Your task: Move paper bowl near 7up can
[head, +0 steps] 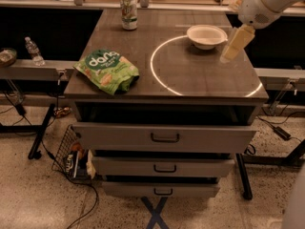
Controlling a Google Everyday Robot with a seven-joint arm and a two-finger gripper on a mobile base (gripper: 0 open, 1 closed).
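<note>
Dark wood-grain planks top a low drawer cabinet (209, 82) in the middle of a speckled floor, with a pale wood bench behind it and black benches on both sides. The only writing I can read is "dang", in white letters on a green snack bag (107, 70) lying near the front left corner of the top, close to the edge. The 7up can (127, 12) stands upright at the far edge, left of the middle, showing green and red marks too small to read. The paper bowl (206, 36) sits right way up toward the far right corner, on the far rim of a bright ring of light cast on the wood, and its inside shows only pale paper. Bare tabletop lies between bowl and can, which are well apart. The gripper (228, 55) hangs tilted from a white arm (267, 1) coming in at the upper right. It is just to the right of the bowl, over the right edge of the top, and looks clear of the rim. It is fully open. Three drawers below stand slightly pulled out, their insides hidden. On the left bench stand a clear water bottle (33, 51) and a small dark bowl (5, 56). A wire basket (71, 154) with some packets in it rests on the floor by the cabinet's left side.
</note>
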